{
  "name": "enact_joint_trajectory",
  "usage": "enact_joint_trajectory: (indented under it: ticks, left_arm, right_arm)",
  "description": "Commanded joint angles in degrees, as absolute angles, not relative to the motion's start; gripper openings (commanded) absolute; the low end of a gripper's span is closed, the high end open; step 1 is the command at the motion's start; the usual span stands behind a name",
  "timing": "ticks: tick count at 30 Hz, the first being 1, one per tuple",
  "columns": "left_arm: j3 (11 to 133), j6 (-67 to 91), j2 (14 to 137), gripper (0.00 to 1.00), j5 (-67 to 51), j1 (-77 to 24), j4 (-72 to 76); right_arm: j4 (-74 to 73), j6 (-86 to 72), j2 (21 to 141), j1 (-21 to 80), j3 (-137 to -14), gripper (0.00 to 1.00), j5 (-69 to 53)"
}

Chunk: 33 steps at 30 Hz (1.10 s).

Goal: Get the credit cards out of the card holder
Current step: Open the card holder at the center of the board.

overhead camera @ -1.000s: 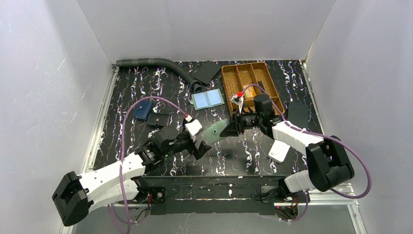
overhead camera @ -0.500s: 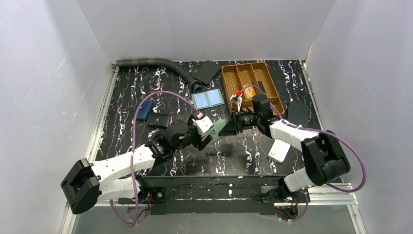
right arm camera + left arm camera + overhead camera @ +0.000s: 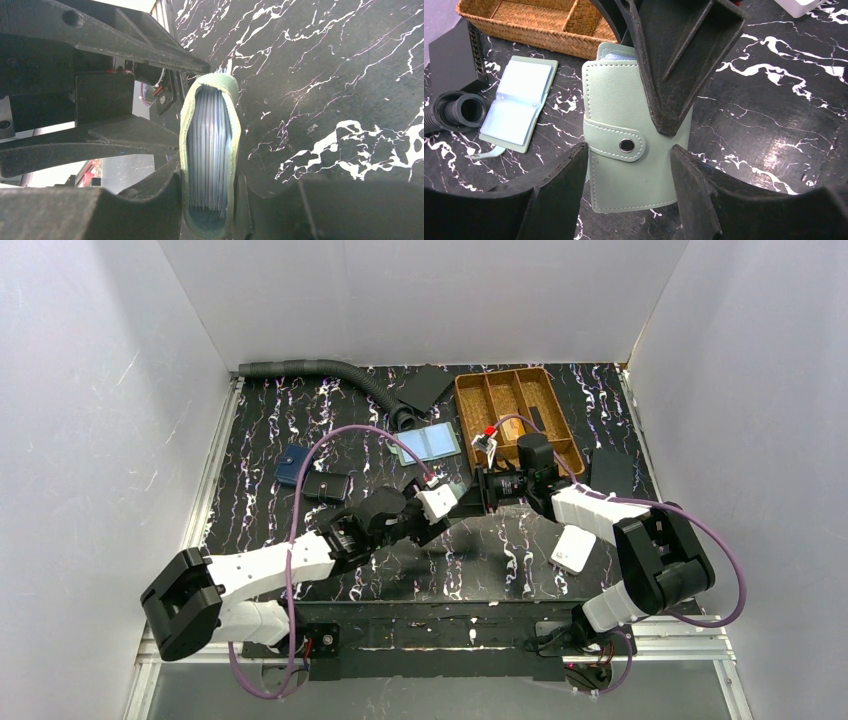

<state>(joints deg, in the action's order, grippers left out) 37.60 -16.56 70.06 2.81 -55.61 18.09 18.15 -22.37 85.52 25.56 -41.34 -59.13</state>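
Card holder [image 3: 624,175]: centre stage, up off the worktop [image 3: 774,125], pale green, folded shut with its snap tab [image 3: 616,145] fastened, sitting between the two hands.
Credit cards [image 3: 210,150]: inside the holder, where a tight stack of pale grey-blue edges shows end-on. Cards or sleeves, I cannot tell.
White box [image 3: 574,550]: flat on the worktop at near right, beside the right arm.
Left hand [image 3: 629,149]: right at the holder's free end, fingers [image 3: 556,200] parted, one at each side edge. Pressing or only flanking, I cannot tell.
Right hand [image 3: 210,212]: clamped on the holder's other end, squeezing it across its thickness.
Black pouch [image 3: 325,487] and blue pouch [image 3: 292,468]: side by side, off to the left of the action.
Second holder [image 3: 428,443]: lying open just beyond the hands, two pale-blue panels facing up.
Wicker tray [image 3: 488,400]: far right, divided into compartments, just beside that open holder.
Grey hose [image 3: 310,370]: along the far edge, curving in toward the open holder.
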Motion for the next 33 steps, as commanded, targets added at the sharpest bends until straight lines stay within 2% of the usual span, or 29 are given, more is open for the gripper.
enact_joint_trajectory:
  ticks: [1,5,8,15,20,33]
  left_arm:
    - [40.2,-19.94,71.56,0.56,6.5,-55.99,19.31]
    - [41.14,-20.09,72.69,0.39,9.01,-55.99,19.34]
    - [41.48,-19.42,72.92,0.33,11.23,-55.99,19.42]
    - [41.01,-17.53,70.4,0.33,10.94,-55.99,19.42]
    - [39.8,-16.6,67.39,0.45,8.68,-55.77,19.51]
    - [39.89,-15.73,68.23,0.46,4.03,-55.46,19.42]
  right_arm:
    - [22.05,-23.38,84.82,25.4,-41.97,0.01,-61.96]
    - [22.06,-23.29,84.92,25.4,-41.92,0.01,-62.05]
    - [22.01,-23.28,84.82,25.4,-41.88,0.01,-62.14]
    - [21.36,-22.41,84.55,25.4,-41.66,0.01,-61.83]
    - [21.1,-22.16,84.5,25.4,-41.79,0.01,-61.79]
    - [20.79,-22.06,84.03,25.4,-41.84,0.01,-61.69]
